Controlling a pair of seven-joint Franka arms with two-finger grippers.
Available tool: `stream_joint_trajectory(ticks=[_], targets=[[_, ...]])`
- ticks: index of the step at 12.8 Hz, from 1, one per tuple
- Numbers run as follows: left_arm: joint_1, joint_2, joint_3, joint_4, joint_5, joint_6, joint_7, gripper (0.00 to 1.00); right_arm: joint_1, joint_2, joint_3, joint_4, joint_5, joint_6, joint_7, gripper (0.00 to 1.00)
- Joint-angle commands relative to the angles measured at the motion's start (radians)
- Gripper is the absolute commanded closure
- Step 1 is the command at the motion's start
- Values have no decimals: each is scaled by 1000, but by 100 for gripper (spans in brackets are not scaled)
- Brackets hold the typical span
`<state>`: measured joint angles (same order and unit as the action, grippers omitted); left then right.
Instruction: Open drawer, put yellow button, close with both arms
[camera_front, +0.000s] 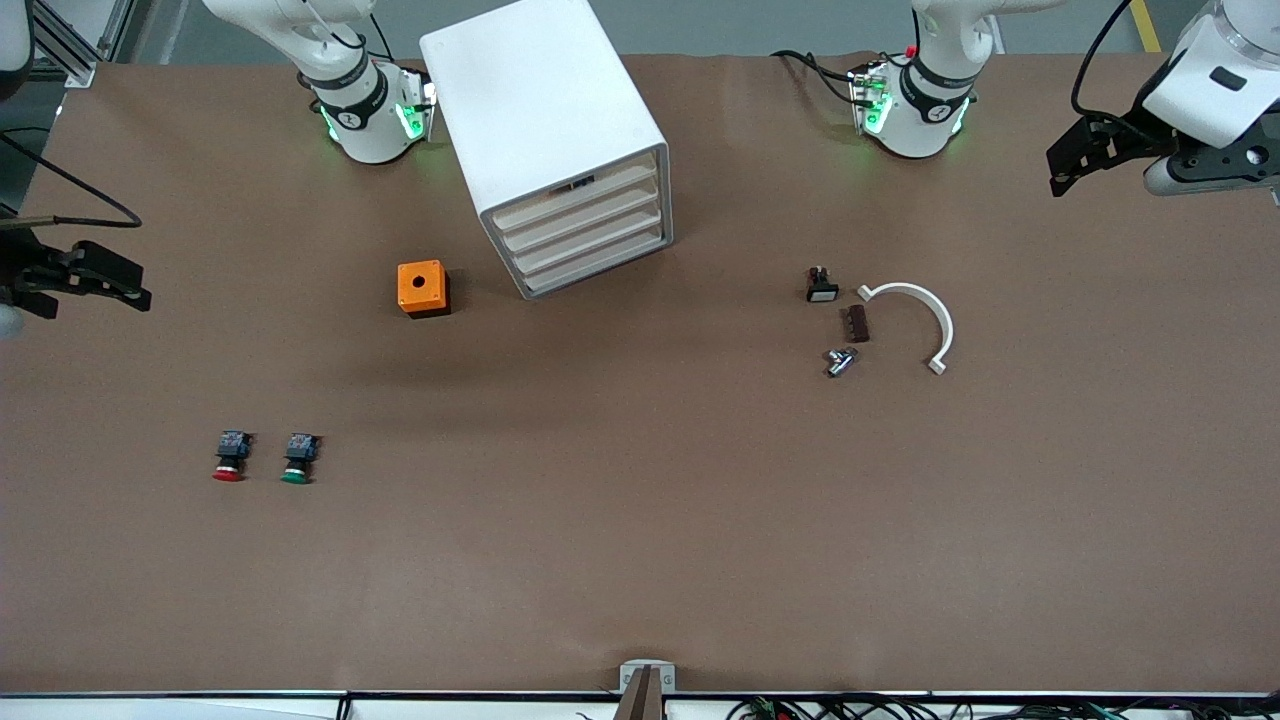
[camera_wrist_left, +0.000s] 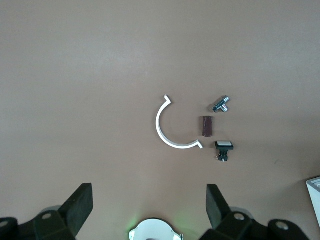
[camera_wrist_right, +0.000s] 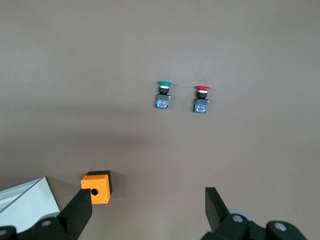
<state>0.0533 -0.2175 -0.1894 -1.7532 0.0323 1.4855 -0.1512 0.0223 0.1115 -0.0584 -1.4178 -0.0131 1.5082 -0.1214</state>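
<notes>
Hanging above the table's (camera_front: 640, 540) two ends, both arms have nothing in their claws; the left one waits while the right one moves slowly. The left gripper (camera_front: 1085, 158) is over the left arm's end, and its wrist view shows its fingers (camera_wrist_left: 82, 206) spread wide on empty air. The right gripper (camera_front: 95, 282) is over the right arm's end with its jaws just as wide, as its fingers (camera_wrist_right: 215, 207) show in its own wrist view. Between the two arm bases stands the white cabinet (camera_front: 540, 110), turned at an angle, all four drawers pushed in. The drawer (camera_front: 590, 198) at the top sits flush with the three below it. An orange cube (camera_front: 422, 287) with a hole in its top rests just beside the cabinet, toward the right arm's end. Nearer the front camera, a red button (camera_front: 230, 456) and a green button (camera_front: 298, 459) lie side by side, close but apart. Toward the left arm's end lies a loose cluster: a white-capped switch (camera_front: 821, 286), a brown block (camera_front: 856, 323), a small metal fitting (camera_front: 840, 361) and a white plastic arc (camera_front: 925, 305) curving round beside them. None of these pieces touches another.
</notes>
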Motion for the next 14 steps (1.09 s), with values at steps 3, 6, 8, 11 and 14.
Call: stream_joint_trajectory(ticks=[3, 6, 8, 11, 14], targets=[[10, -22, 2, -11, -20, -13, 22, 0, -5, -122, 2, -145, -5, 36, 22, 0], [10, -23, 2, -9, -20, -14, 22, 0, -19, -145, 5, -165, 1, 30, 66, 0], [10, -23, 2, -11, -20, -14, 22, 0, -27, -179, 5, -200, 2, 33, 66, 0], [10, -23, 2, -8, -22, -14, 22, 0, -38, -220, 12, -204, 2, -16, 66, 0], [10, -22, 2, -6, -22, -14, 22, 0, -38, -220, 15, -204, 2, -13, 62, 0]])
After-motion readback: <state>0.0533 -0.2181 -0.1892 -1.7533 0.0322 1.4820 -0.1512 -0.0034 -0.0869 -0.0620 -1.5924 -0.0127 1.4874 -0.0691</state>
